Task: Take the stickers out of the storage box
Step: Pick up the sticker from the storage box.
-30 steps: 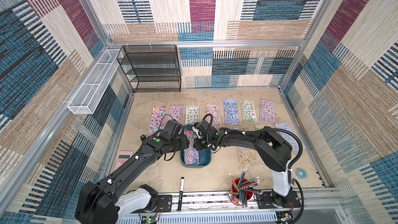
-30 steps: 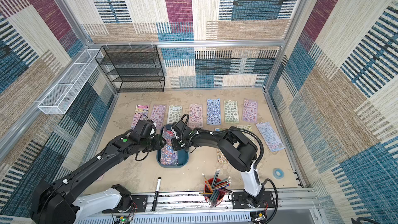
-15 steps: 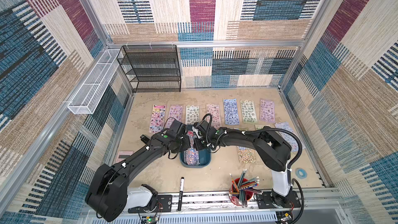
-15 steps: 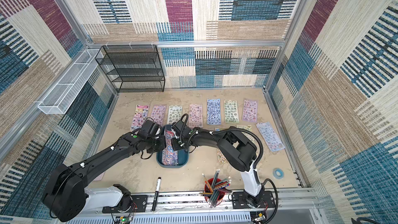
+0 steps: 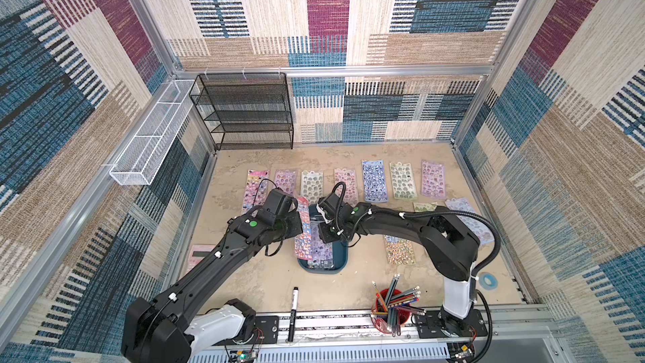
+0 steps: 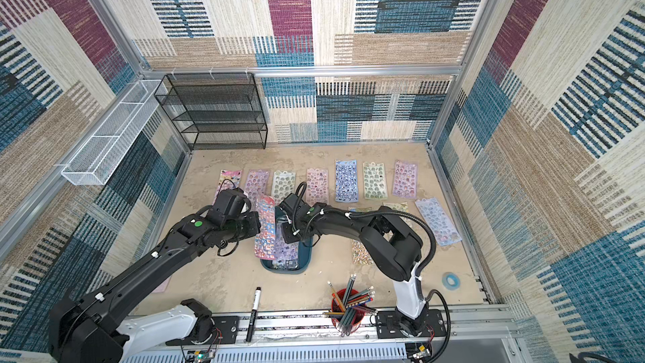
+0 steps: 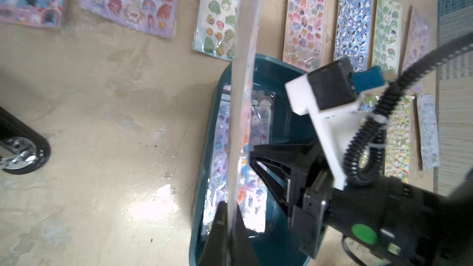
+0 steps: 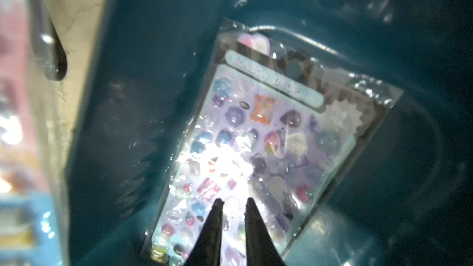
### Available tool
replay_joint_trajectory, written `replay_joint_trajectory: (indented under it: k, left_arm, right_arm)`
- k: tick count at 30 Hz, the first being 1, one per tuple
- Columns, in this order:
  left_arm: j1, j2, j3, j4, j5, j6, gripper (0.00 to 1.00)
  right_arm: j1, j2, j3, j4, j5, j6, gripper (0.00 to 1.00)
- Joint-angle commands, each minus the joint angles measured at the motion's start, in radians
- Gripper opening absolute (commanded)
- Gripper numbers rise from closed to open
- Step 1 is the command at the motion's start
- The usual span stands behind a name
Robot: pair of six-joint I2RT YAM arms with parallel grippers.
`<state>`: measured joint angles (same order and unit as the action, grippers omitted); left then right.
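Over the middle of the table [image 5: 272, 288], in both top views, my two arms meet above the teal box [image 5: 342, 258]: my left arm [image 5: 227, 263] reaches in from the near left and ends just left of the box, while my right arm [image 5: 391, 225] stretches across from the right, folded at the elbow, wrist tipped down into the box. Most of the job looks done, I judge: seven sticker sheets [image 5: 374, 186] lie in a row along the far side, a few more lie right of the box and a pink calculator [image 5: 199, 254] lies at the near left. One multicoloured sheet [image 5: 302, 232] stands on edge along the box's left wall, and a lilac sheet [image 5: 323, 251] lies flat inside. From my left wrist, my left claw [image 7: 231, 216] is pressed together on an edge of that upright sheet, which rises out of the box; it is not yet carried clear and laid down. From my right wrist, my right claw [image 8: 234, 207] hangs close over the lilac sheet with its tips a narrow gap apart, pinching nothing. Whether another sheet hides beneath the lilac one I cannot tell.
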<state>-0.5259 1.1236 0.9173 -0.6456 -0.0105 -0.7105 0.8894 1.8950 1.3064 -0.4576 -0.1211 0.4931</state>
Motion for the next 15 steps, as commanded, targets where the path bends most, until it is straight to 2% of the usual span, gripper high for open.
replay_joint_trajectory:
  k: [1, 8, 11, 15]
  left_arm:
    - [0.004, -0.022, 0.017, -0.042, -0.054, 0.025, 0.00]
    - [0.010, -0.044, 0.054, -0.054, -0.057, 0.044, 0.00]
    - [0.012, -0.072, 0.066, -0.046, -0.047, 0.072, 0.00]
    - [0.014, -0.131, 0.067, 0.015, 0.011, 0.139, 0.00]
  right_arm:
    - [0.001, -0.083, 0.020, -0.028, 0.076, 0.008, 0.23]
    - [-0.046, -0.211, 0.032, -0.101, 0.188, 0.001, 0.35]
    - [-0.090, -0.267, -0.034, -0.106, 0.210, 0.010, 0.43]
    - [-0.139, -0.331, -0.144, -0.090, 0.189, 0.026, 0.46]
